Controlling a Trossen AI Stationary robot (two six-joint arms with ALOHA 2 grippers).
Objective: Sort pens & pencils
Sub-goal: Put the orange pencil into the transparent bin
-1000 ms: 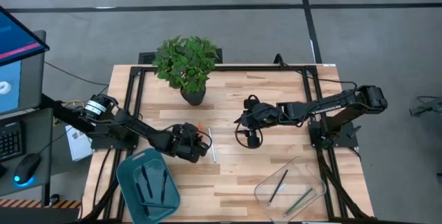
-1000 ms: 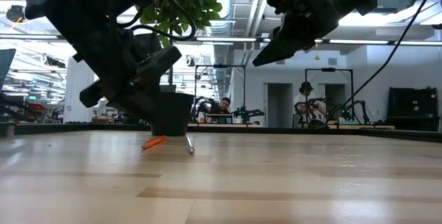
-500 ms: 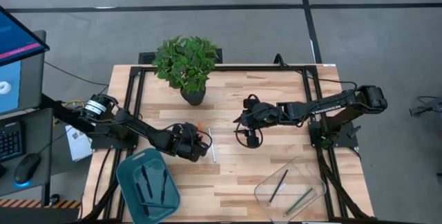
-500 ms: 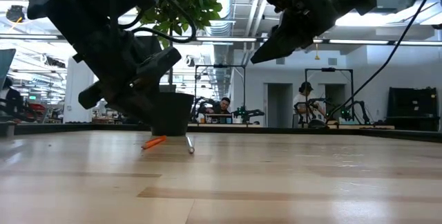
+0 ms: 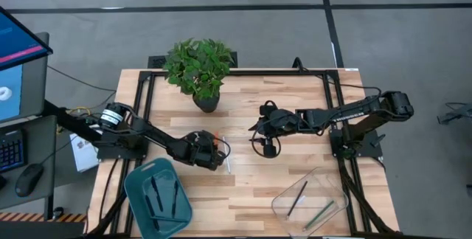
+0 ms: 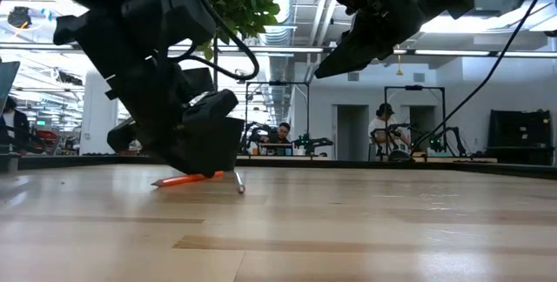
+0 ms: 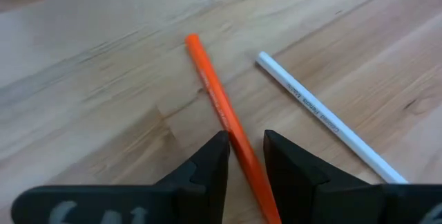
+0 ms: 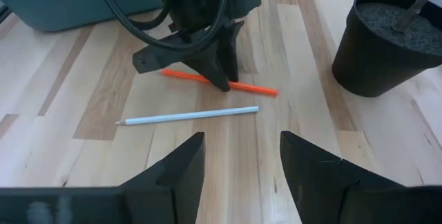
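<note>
An orange-red pencil (image 7: 215, 92) lies flat on the wooden table, and a white pencil (image 7: 324, 117) lies beside it. My left gripper (image 5: 214, 149) is down at the table, part open around the orange-red pencil; the right wrist view (image 8: 222, 79) shows this too. My right gripper (image 5: 259, 134) is open and empty, held above the table right of the pencils, facing them. Both pencils also show in the low view, the orange-red one (image 6: 178, 179) and the white one (image 6: 239, 182). My left gripper has the orange-red pencil between its two fingers at about the middle of the shaft (image 7: 238, 141). The fingers come from above, slanting down, and stand across the pencil. The pencil lies on the table, both ends (image 8: 266, 90) sticking out past the fingers.
A teal bin (image 5: 136, 187) with dark pens stands at the near left. A clear container (image 5: 335, 191) with a dark pencil and an olive pencil stands at the near right. A potted plant (image 5: 199, 69) stands at the far edge, its black pot (image 8: 383, 41) close behind the pencils.
My left gripper has gone down to the table and a little toward the right edge, onto the orange-red pencil. More of the pencil now shows in front of the gripper in the low view.
</note>
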